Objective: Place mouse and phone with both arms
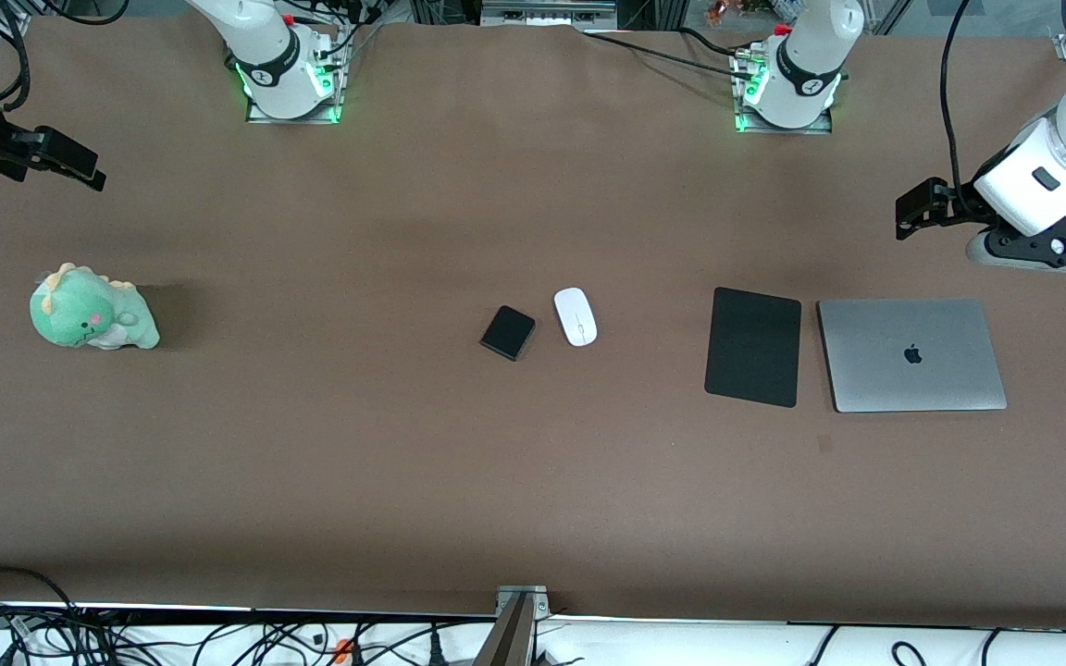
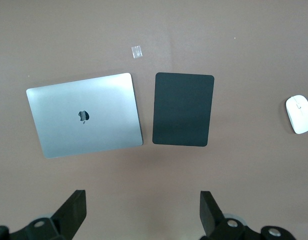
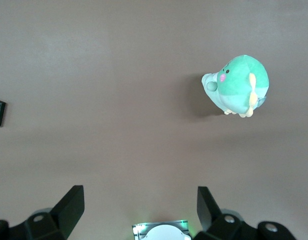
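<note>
Glossy white oval mouse [image 1: 576, 316] just beside matte black rounded-square phone [image 1: 508, 333], mid-table on brown cloth [image 1: 403, 444]. My left gripper [image 2: 141, 212] spread, empty, above bare cloth beside laptop [image 1: 911, 355] and mat [image 1: 753, 346]. My right gripper [image 3: 139, 210] spread, empty, near plush dinosaur [image 1: 89, 310].

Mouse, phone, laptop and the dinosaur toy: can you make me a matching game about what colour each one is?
Things:
1. mouse
2. phone
3. laptop
4. dinosaur toy

Colours:
A. green
B. grey
C. white
D. black

Right pairs: 1-C, 2-D, 3-B, 4-A.
</note>
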